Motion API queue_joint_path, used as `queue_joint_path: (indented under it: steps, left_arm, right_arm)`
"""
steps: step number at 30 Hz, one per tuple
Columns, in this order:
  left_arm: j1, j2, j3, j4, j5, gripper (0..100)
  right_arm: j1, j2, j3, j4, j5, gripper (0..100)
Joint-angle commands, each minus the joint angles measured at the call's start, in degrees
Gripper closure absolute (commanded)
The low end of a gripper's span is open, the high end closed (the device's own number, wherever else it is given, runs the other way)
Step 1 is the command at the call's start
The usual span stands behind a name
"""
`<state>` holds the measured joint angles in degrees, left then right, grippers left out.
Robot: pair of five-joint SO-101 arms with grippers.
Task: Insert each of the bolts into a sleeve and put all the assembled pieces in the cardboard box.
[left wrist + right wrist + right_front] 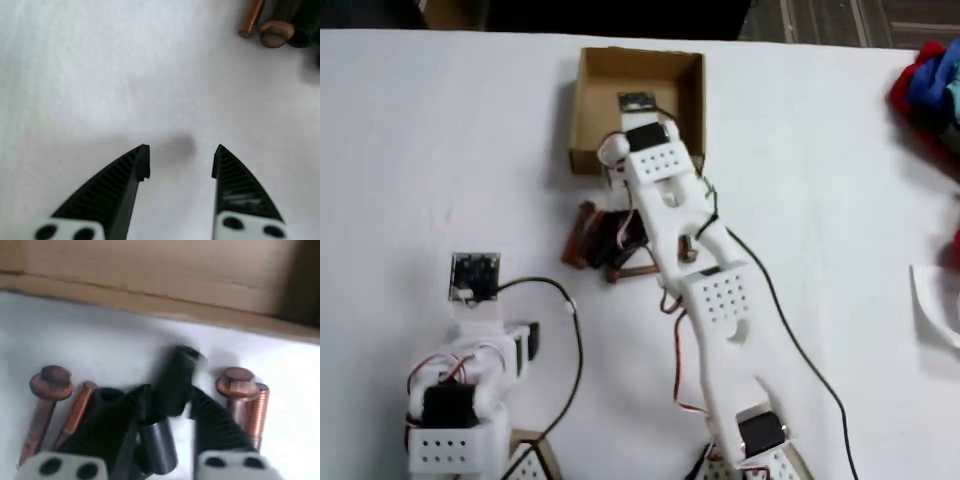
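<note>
Both jaws of the right gripper (167, 401) are clamped on a dark sleeve (180, 365), whose long axis runs on from the wrist toward the cardboard box (150, 275) wall just beyond. Copper bolts (240, 390) lie on either side, shanks roughly parallel to it, so this arm is much the nearer. The left gripper (180, 160) hangs spread over bare table (100, 75), well apart from the pile.

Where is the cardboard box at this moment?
In the high view the cardboard box sits at the far middle of the table, just beyond the pile of bolts and sleeves; the right arm overlaps its near wall.
</note>
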<state>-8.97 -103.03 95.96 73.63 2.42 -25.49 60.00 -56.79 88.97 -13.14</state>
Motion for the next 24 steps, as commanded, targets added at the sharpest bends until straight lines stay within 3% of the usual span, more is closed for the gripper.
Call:
queue_joint_path:
  steps: [1, 6, 13, 24]
  left_arm:
    - [0.35, 0.18, 1.19, -0.97, -0.62, 78]
    - [0.35, 0.18, 1.19, -0.97, -0.62, 78]
    - [0.35, 0.18, 1.19, -0.97, -0.62, 78]
    - [0.35, 0.18, 1.19, -0.97, -0.62, 78]
  right_arm:
    - [-0.75, 0.75, -4.48, -0.22, -0.53, 97.6]
    - [-0.75, 2.24, -7.12, -0.22, -0.26, 91.3]
    - [0.84, 2.95, -7.12, -0.48, -0.18, 74.8]
    - [2.95, 2.95, -7.12, -7.16, 0.62, 80.9]
